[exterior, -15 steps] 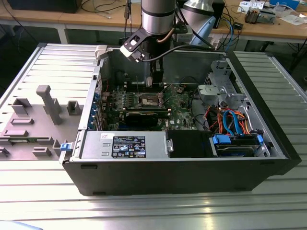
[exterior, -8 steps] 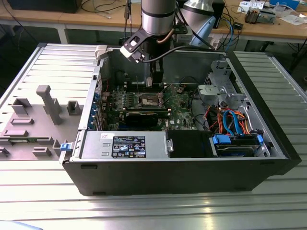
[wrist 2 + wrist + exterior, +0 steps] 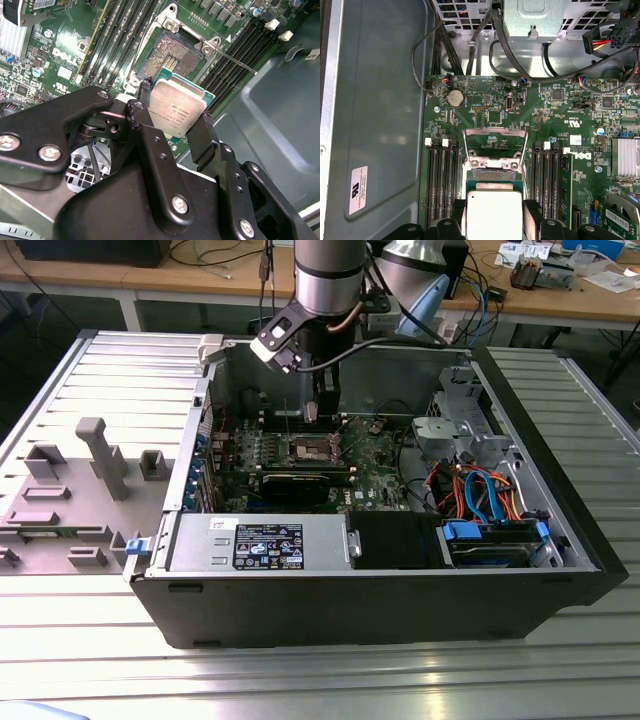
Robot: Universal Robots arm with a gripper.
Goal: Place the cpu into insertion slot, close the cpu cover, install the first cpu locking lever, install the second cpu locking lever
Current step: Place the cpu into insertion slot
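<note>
Step one | cpu [image 3: 177, 107] clamped in gripper [image 3: 174, 114] | held seemingly just above open insertion slot [image 3: 172, 56] | square alignment needed

The arm [image 3: 325, 270] is a silver-grey tube with a black ring round it, plus a thin black cable [image 3: 355, 328] looping off just above the hand [image 3: 175, 112]. The hand itself is all matte black: chunky bar links, shiny silver screws [image 3: 50, 152] at the joints, and flat black fingers [image 3: 202, 140].
</note>
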